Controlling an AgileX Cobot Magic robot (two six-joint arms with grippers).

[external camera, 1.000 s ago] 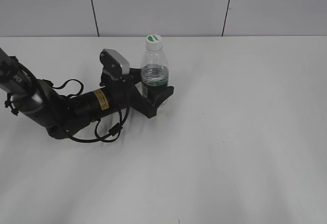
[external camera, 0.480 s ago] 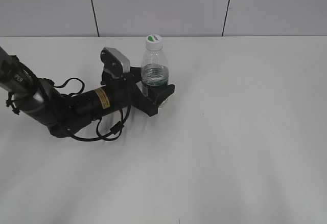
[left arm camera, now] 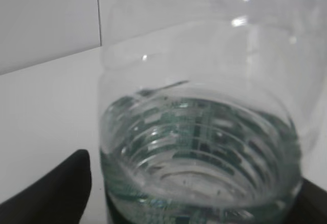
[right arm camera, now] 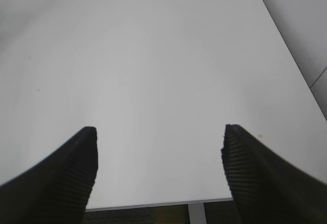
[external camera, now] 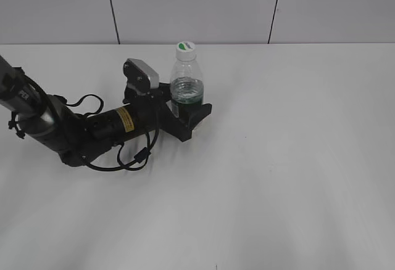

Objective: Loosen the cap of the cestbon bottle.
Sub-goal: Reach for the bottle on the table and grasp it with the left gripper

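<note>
The cestbon bottle [external camera: 186, 88] stands upright on the white table, clear and ribbed with a dark green label band. Its white cap [external camera: 186, 48] with a green mark sits on top. My left gripper [external camera: 188, 105] lies low on the table and straddles the bottle's lower part, jaws open, one black finger on each side. In the left wrist view the bottle [left arm camera: 199, 132] fills the frame between the fingers of the left gripper [left arm camera: 194, 196], with a thin gap beside the left finger [left arm camera: 61, 188]. The cap is out of that view. My right gripper [right arm camera: 159, 132] is open over bare table.
The left arm and its looped black cables [external camera: 117, 153] lie across the table left of the bottle. A panelled grey wall [external camera: 197, 5] runs behind the white table [external camera: 296, 159]. In the right wrist view the table's edge [right arm camera: 153, 203] lies just beneath the fingers.
The left gripper has not moved, its fingers still around the bottle. The bottle has stayed where it was.
</note>
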